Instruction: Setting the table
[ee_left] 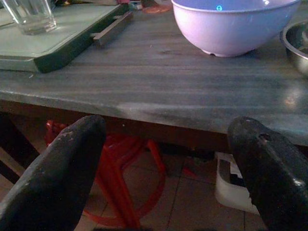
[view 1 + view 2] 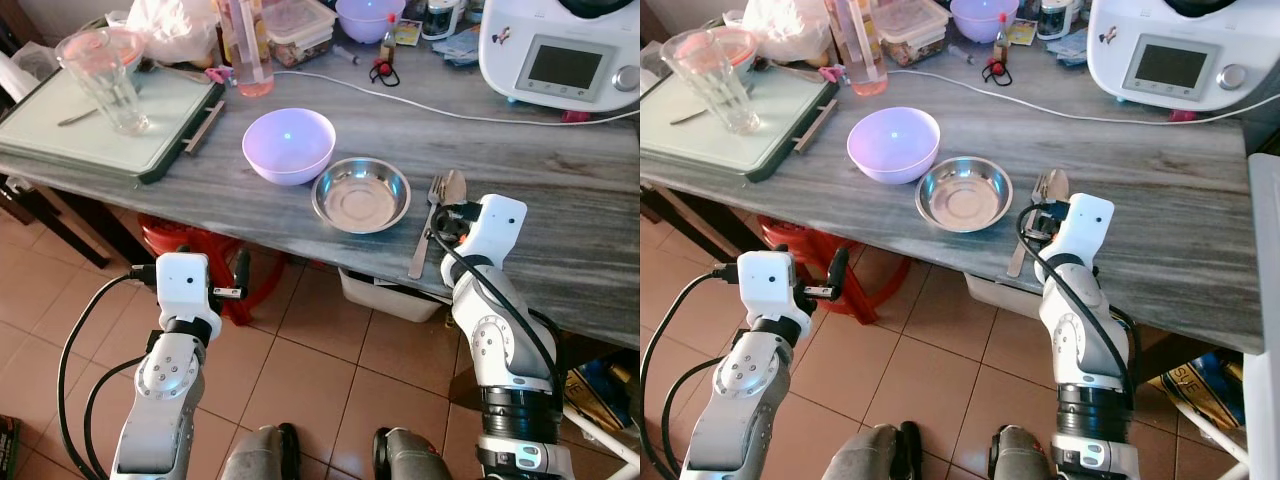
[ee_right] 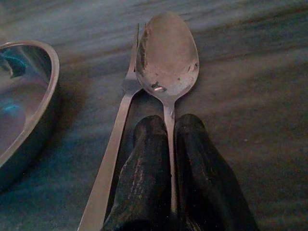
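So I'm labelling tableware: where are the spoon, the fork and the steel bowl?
spoon (image 3: 167, 55), right wrist view, on its bowl.
fork (image 3: 111, 144), right wrist view, on its handle.
steel bowl (image 2: 361, 194), left eye view, on its inside bottom.

A long grey tabletop (image 2: 300, 185) with wavy wood lines runs across the room. Its front edge is dark brown. The floor (image 2: 320, 370) below is made of reddish-brown square tiles with pale lines between them. Under the tabletop stands a red plastic stool (image 2: 185, 245), and next to it a white plastic box (image 2: 390, 295) sits on the tiles. At the far back corner there is a bit of pale wall (image 2: 60, 15). A dark table leg (image 2: 60, 225) goes down on the left side. Soft light shines on the tabletop, and it is darker underneath.
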{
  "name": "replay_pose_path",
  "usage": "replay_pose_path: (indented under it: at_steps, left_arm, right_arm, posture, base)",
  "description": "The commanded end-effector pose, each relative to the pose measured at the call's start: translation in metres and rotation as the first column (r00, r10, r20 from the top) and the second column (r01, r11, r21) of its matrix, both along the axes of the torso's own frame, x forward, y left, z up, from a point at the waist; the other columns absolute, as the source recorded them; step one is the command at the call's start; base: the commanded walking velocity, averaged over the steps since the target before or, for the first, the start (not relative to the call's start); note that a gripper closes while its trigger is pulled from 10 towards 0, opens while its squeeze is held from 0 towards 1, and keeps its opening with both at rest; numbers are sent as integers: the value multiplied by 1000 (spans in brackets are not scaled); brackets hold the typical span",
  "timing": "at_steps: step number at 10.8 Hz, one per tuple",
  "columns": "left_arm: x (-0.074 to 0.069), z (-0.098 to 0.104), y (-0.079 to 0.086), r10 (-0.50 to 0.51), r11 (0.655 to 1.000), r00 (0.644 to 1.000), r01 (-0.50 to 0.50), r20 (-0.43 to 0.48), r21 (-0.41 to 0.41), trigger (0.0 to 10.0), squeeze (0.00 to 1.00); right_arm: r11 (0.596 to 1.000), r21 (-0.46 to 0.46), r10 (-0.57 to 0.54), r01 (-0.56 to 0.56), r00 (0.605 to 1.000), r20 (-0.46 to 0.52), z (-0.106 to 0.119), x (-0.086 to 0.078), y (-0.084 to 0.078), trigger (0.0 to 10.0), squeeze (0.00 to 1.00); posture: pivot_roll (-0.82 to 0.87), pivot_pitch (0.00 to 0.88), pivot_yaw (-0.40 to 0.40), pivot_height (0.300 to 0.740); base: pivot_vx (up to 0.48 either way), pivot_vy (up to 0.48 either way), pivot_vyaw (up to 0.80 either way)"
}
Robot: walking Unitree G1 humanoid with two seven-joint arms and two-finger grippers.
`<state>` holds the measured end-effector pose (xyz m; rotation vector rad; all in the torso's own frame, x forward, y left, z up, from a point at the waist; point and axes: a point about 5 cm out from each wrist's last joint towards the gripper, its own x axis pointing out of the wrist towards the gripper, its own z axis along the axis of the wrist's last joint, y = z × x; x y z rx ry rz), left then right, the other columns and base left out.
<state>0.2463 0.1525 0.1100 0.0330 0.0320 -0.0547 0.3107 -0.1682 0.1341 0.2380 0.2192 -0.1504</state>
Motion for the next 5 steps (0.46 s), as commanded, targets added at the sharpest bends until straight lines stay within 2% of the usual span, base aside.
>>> replay_pose_path:
  at_steps: [1, 5]
  left_arm:
    - [0, -3, 1, 2, 1000, 1000, -1, -15, 12, 10000, 0]
    - [-2, -5, 3, 3, 1000, 1000, -3, -22, 19, 10000, 0]
  right_arm:
    - [999, 9, -34, 35, 995, -90, -19, -3, -5, 10000, 0]
    - [998, 20, -51, 53, 996, -78, -17, 1, -7, 10000, 0]
  posture:
    - [-5, 173, 83, 740]
    - [-3, 174, 87, 740]
  base:
    - [0, 0, 0]
    - [0, 0, 0]
